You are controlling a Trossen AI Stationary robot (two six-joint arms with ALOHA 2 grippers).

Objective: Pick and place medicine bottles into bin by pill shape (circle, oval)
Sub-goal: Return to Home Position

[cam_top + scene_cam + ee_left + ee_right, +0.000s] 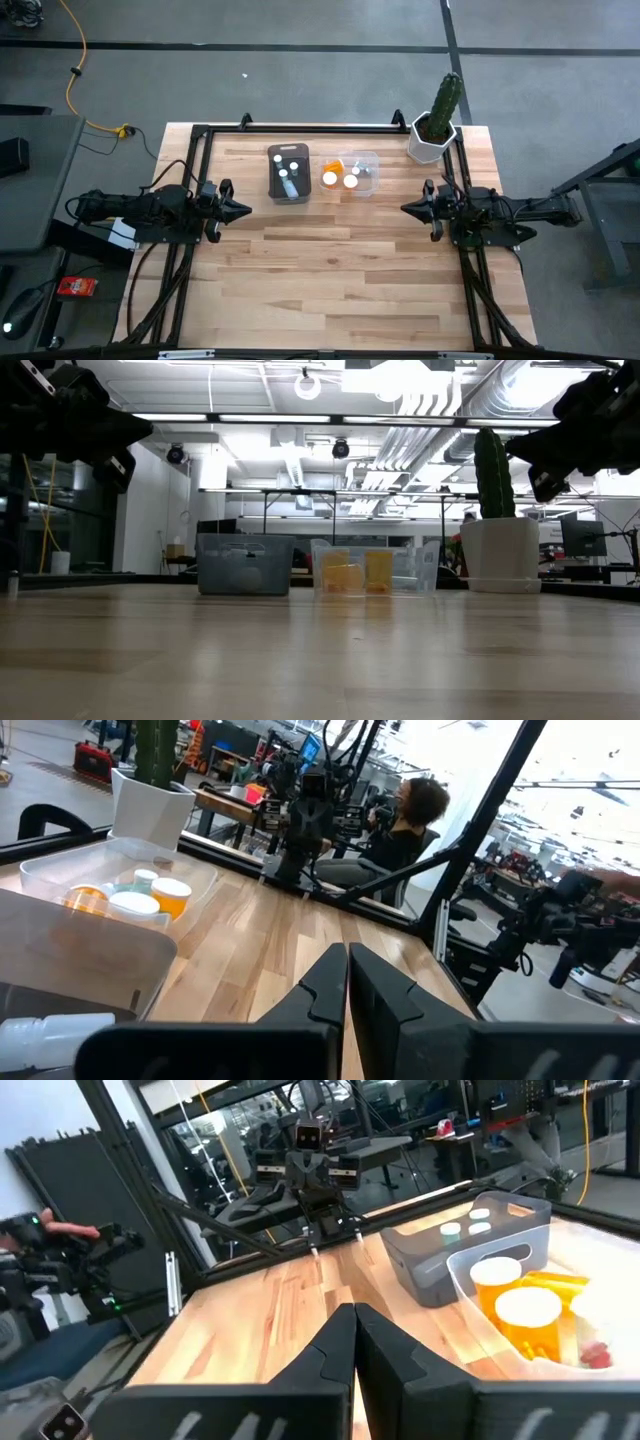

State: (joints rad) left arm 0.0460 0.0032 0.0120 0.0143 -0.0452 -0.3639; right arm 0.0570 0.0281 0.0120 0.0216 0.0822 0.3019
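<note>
A dark grey bin point(289, 172) at the table's far middle holds clear-bluish medicine bottles with white caps point(290, 183). Beside it on the right, a clear bin point(352, 174) holds orange medicine bottles point(331, 176); they show close up in the right wrist view point(528, 1320). My left gripper point(246, 210) hovers shut at the table's left edge, pointing level toward the right, with nothing in it. My right gripper point(404, 209) hovers shut at the right edge, pointing left, also with nothing in it. Both are well clear of the bins.
A white pot with a green cactus point(436, 125) stands at the table's far right corner, just behind my right arm. A black frame point(300, 127) runs along the table's far and side edges. Bare wooden tabletop point(330, 270) stretches between the arms and toward the near edge.
</note>
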